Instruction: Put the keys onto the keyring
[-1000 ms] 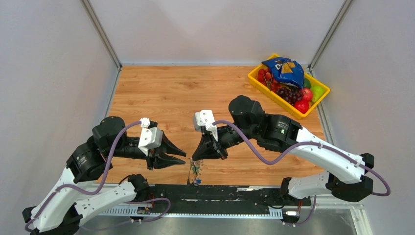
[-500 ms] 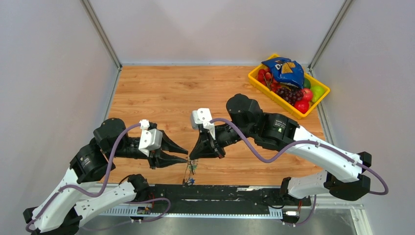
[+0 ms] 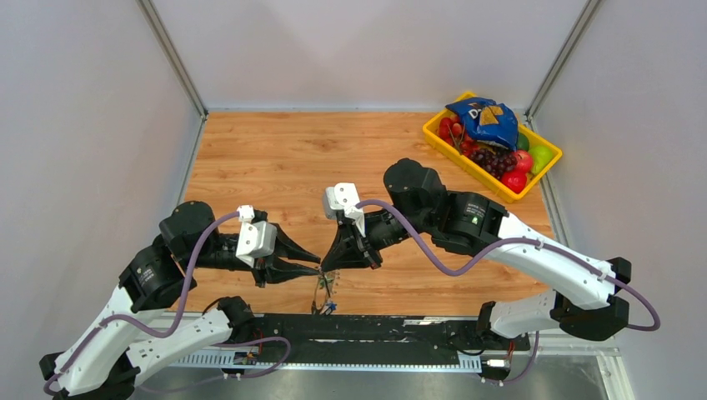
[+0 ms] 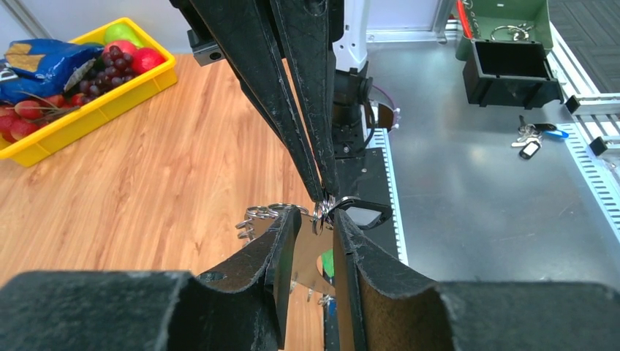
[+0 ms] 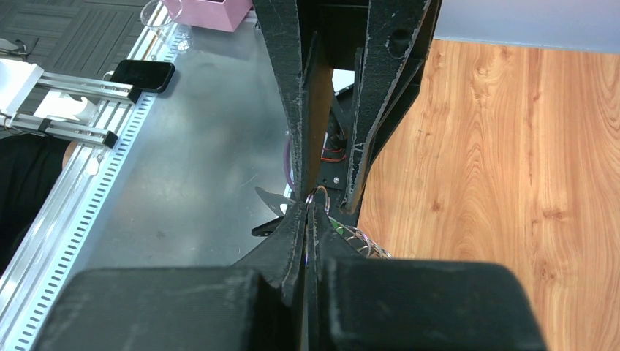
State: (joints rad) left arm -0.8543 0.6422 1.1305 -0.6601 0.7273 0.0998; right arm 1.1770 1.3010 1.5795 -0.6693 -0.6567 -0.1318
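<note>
Left gripper [image 3: 318, 265] barely moved, now tip-to-tip with right gripper [image 3: 327, 267]. Right pinches the keyring [image 4: 267, 213]; left jaws part-spread around it. Keys [image 3: 327, 293] dangle below.

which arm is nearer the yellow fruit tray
Right. The right arm stretches just below the yellow fruit tray in the top view; the left arm is far off on the opposite side.

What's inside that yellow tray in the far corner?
The yellow tray holds a blue snack bag lying on top, dark grapes, red fruit and a green apple. Whatever sits under the bag is covered.
</note>
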